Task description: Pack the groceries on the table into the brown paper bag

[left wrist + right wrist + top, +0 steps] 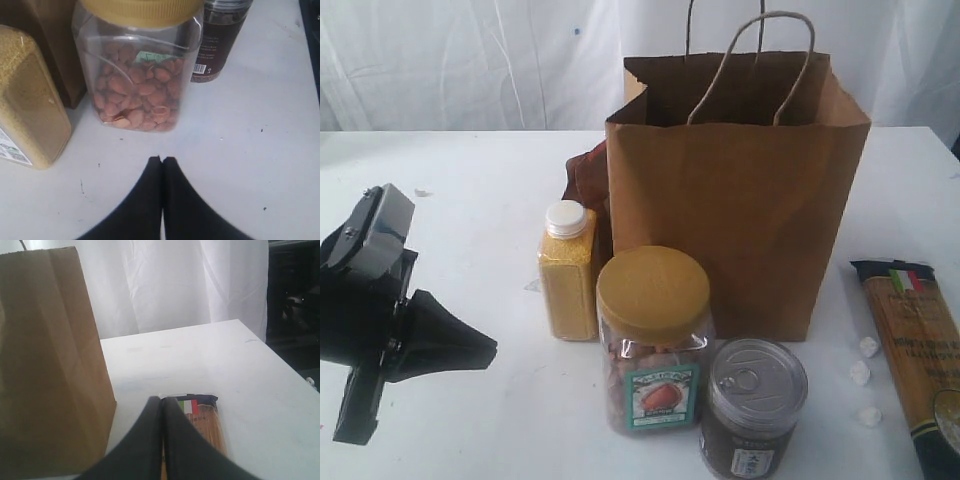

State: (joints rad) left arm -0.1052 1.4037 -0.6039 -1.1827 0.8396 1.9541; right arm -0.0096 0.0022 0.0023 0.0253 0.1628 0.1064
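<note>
Both grippers are closed on nothing. The left gripper (161, 161) has its black fingers pressed tip to tip, a little short of the clear yellow-lidded jar (140, 75). The right gripper (161, 401) is pinched the same way, pointing at the flag-marked end of the long spaghetti packet (205, 430).

The brown paper bag (740, 200) stands upright mid-table, toward the far edge, mouth open. The jar, the yellow-grain bottle (567, 275) and the pull-tab can (752, 405) crowd its front face, so nothing visible looks packed.

The main risk is the left arm advancing with its fingers shut. It would shove the jar into the can or the bottle, and the tall bottle could topple. The jar is wide and smooth, so a shallow grasp may slip. The bag looks light and empty, so a nudge may slide or fold it, and its cord handles could snag anything lowered in.

Only the exterior view shows the brown labelled pouch (585, 170) tucked behind the bag's left side, and three small white bits (860, 373) beside the packet. The right gripper is absent from that view. The left wrist view shows the strip of table (240, 150) between fingertips and jar. The right wrist view shows the table's right edge and far corner. No view shows the carton
</note>
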